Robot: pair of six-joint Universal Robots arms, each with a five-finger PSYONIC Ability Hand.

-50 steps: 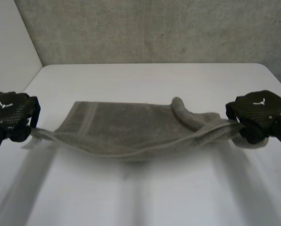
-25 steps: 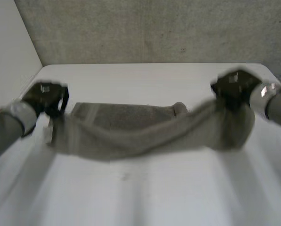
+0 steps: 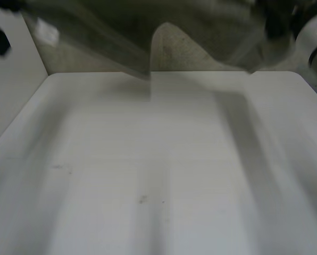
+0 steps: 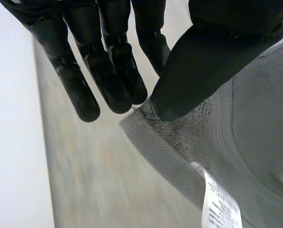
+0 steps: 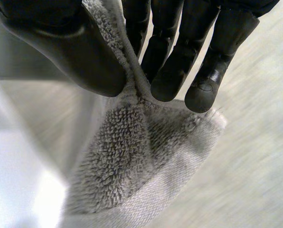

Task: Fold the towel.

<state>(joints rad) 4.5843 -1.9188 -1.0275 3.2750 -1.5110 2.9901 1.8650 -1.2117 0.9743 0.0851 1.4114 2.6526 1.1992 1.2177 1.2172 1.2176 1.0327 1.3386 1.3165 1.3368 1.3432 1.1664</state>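
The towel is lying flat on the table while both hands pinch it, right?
Not quite. The towel is not lying flat on the table; it hangs in the air above it, as the head view shows. The left hand and the right hand do both pinch it.

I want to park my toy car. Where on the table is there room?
The white table is bare from its near edge to the wall behind. It is crowded only up high over the far edge, where the towel hangs stretched between the left hand and the right hand, each pinching it.
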